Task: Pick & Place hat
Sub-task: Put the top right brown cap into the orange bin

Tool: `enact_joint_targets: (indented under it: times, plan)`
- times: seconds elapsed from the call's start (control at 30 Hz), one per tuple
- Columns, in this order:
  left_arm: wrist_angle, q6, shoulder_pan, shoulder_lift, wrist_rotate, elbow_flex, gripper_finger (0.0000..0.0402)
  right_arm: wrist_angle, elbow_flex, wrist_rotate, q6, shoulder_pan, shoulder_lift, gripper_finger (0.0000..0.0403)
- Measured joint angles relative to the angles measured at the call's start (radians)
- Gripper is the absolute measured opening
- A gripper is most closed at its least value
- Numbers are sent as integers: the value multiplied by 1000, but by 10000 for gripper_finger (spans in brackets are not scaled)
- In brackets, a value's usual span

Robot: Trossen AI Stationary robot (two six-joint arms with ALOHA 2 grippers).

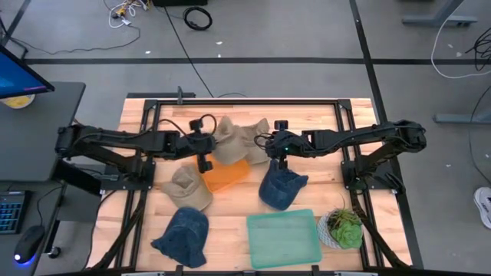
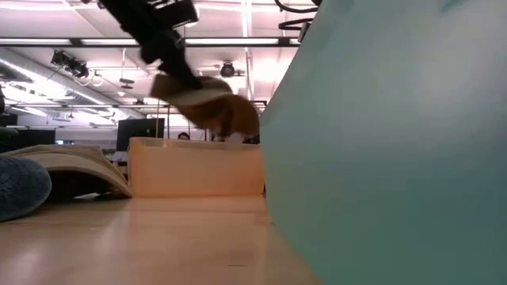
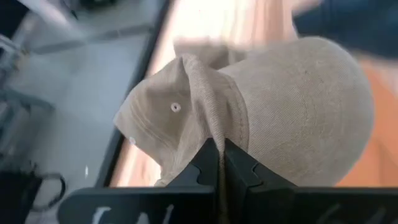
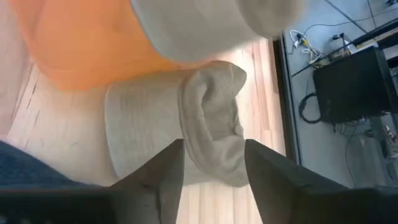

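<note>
My left gripper (image 1: 205, 159) is shut on a beige cap (image 1: 228, 136), which it carries above the orange box (image 1: 226, 175). The low view shows that cap (image 2: 198, 91) in the air over the box (image 2: 194, 166). A second beige hat (image 1: 258, 130) lies on the table towards the far edge. My right gripper (image 1: 278, 157) is open above it, and the hat (image 4: 208, 124) shows between and beyond its fingers, untouched. A third beige hat (image 1: 188, 188), a navy cap (image 1: 281, 188) and a denim bucket hat (image 1: 184, 234) lie on the table. My left gripper (image 3: 221, 149) pinches a raised fold of the cap's crown cloth (image 3: 211, 127) between its two shut fingers, near an eyelet (image 3: 175, 107). The arm comes slanting down from above. The cap is lifted clear and bulges out beyond the fingers over the orange box.
A teal tray (image 1: 282, 238) sits near the table's near edge and fills the right of the low view (image 2: 380, 142). A potted plant (image 1: 343, 228) stands to its right. Black frame rails (image 1: 341, 123) run along the table's sides. Bare wood shows between the hats.
</note>
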Motion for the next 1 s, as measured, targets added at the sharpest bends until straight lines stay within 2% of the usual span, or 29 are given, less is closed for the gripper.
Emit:
enact_joint_targets:
  times: [0.17, 0.43, 0.77, 1.0]
  plan:
    - [-128, -103, -14, 20, 33, 0, 6, -1, 0, 0, -2, 0, 0, 178]
    - [-113, -135, -76, 157, 55, -2, 6, -6, 0, -1, 24, 0, 0, 171]
    - [76, -139, -87, 338, 50, 0, 9, -9, 0, -2, 32, 0, 0, 169]
    - [24, -120, -68, 392, 60, -1, 44, -10, 0, -2, 41, 0, 0, 169]
